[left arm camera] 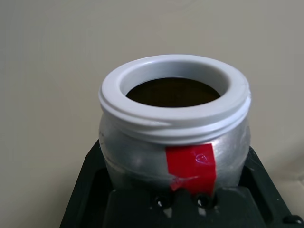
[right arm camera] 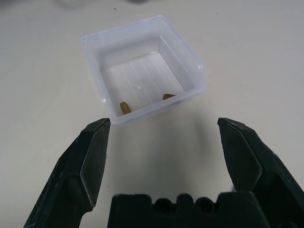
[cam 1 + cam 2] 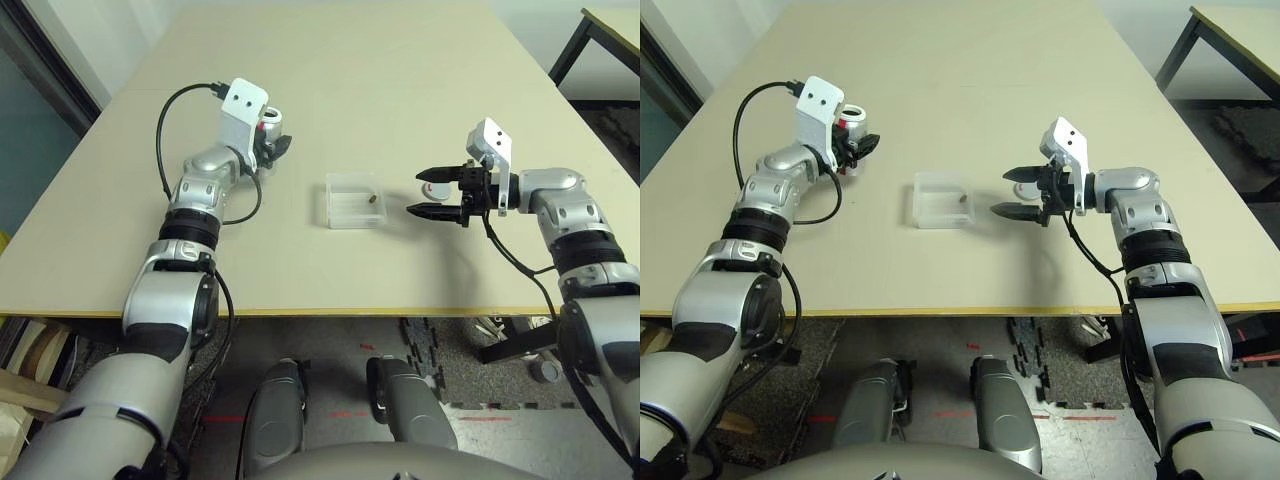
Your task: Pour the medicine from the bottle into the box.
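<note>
My left gripper (image 3: 277,146) is shut on the bottle (image 3: 269,126) over the left side of the table. The silver bottle (image 1: 142,142) stands upright with its white mouth uncapped and a red mark down its side; its inside looks dark. To the right of that hand, at mid-table, sits the clear box (image 3: 353,200). Two small brownish pills of medicine (image 2: 124,108) lie inside it by the wall nearest my right gripper. My right gripper (image 3: 430,192) hovers open just right of the box (image 2: 142,71), fingers (image 2: 92,156) spread and pointing at it, nothing between them.
A loose round cap (image 3: 437,188) lies on the table beside the right fingers. A second table with black legs (image 3: 572,45) stands at the far right. The table's front edge (image 3: 330,312) runs close to my body.
</note>
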`<state>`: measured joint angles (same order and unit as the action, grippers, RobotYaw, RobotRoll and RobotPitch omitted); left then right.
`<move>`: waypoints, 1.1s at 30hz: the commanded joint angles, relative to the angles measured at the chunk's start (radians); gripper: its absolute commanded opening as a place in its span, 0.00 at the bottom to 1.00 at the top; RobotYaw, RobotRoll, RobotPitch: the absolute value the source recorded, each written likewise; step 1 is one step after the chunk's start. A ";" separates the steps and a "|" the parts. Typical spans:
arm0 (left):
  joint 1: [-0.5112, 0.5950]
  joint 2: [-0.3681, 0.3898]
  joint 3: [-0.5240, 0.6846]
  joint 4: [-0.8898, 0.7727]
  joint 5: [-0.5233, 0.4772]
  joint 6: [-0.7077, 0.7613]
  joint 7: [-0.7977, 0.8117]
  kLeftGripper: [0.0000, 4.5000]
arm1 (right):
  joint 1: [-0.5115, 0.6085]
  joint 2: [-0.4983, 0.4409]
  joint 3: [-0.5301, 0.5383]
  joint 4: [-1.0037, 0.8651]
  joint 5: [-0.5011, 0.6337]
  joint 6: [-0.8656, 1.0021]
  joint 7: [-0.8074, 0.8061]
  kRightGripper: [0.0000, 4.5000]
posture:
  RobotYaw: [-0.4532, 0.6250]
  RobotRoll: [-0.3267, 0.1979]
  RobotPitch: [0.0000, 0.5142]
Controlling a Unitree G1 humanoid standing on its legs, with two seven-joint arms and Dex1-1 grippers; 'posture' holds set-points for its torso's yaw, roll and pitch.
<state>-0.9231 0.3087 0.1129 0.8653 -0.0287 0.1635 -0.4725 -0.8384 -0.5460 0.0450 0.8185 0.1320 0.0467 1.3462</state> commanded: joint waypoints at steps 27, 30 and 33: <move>0.123 -0.041 -0.033 0.138 0.007 -0.321 0.085 1.00 | -0.020 -0.017 0.020 0.008 -0.011 -0.013 0.009 1.00 | 0.41 0.62 0.26; 0.144 -0.042 -0.020 0.107 -0.010 -0.312 0.089 1.00 | -0.022 -0.013 0.021 0.017 -0.012 -0.018 0.007 1.00 | 0.42 0.62 0.26; 0.177 -0.040 -0.021 0.052 -0.015 -0.296 0.084 1.00 | -0.028 -0.004 0.024 0.034 -0.016 -0.027 0.003 1.00 | 0.43 0.62 0.26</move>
<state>-0.7697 0.2663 0.0940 0.9476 -0.0373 -0.1543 -0.3893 -0.8570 -0.5544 0.0598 0.8320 0.1290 0.0318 1.3486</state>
